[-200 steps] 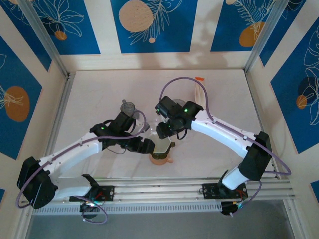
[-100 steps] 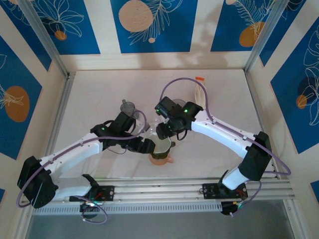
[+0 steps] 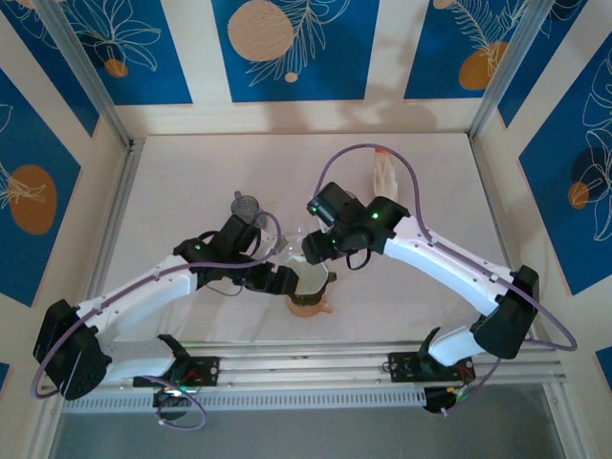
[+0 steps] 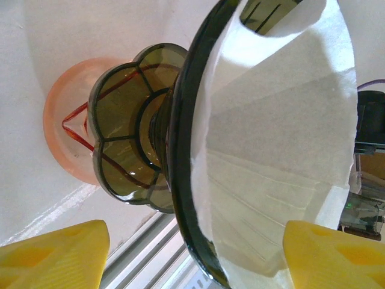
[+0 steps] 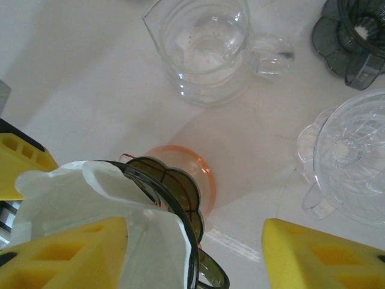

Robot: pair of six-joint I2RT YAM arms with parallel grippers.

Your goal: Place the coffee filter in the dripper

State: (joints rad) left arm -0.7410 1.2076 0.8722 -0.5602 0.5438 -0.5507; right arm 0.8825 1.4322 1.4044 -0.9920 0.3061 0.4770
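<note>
- Worktop [image 5: 90, 78]: plain white, walled in on three sides w/ blue-and-cream panels.
- Glass jug [image 5: 207, 48] w/ spout + handle stands just behind the dripper, apart from it. It's clear, w/ a bit of white residue at the bottom.
- Clear glass dripper [image 5: 355, 156] is off to one side of the jug. A spare dark dripper [image 5: 355, 36] stands past that, well apart from the task's things.
- Pale pinkish thing [image 3: 384, 175] lies far back. A purple cable loop crosses it and I can't tell what it is.
- Dripper [image 4: 123, 150]: smoked dark see-through cone w/ a scalloped, petal-shaped foot and a thick round rim. It sits on an orange base [image 4: 60, 132], a round translucent one.
- Coffee filter [image 4: 271, 138]: white paper cone, lightly creased, w/ fold lines. It's inside the dripper, lining the wall, and its top edge stands above the rim.
- Left hand [image 4: 195, 241]: yellow foam pads set wide apart, one each side of the dripper rim. It's open and grips nothing. The filter's edge reaches the one pad, but I can't tell if it touches.
- Right hand [image 5: 195, 232]: over the dripper, pads spread wide, nothing clamped. One pad is over the filter's open top. The other pad is well clear, over bare worktop.
- From above, both hands [image 3: 282, 279] [image 3: 314, 251] crowd the dripper, left from its side, right from behind.
</note>
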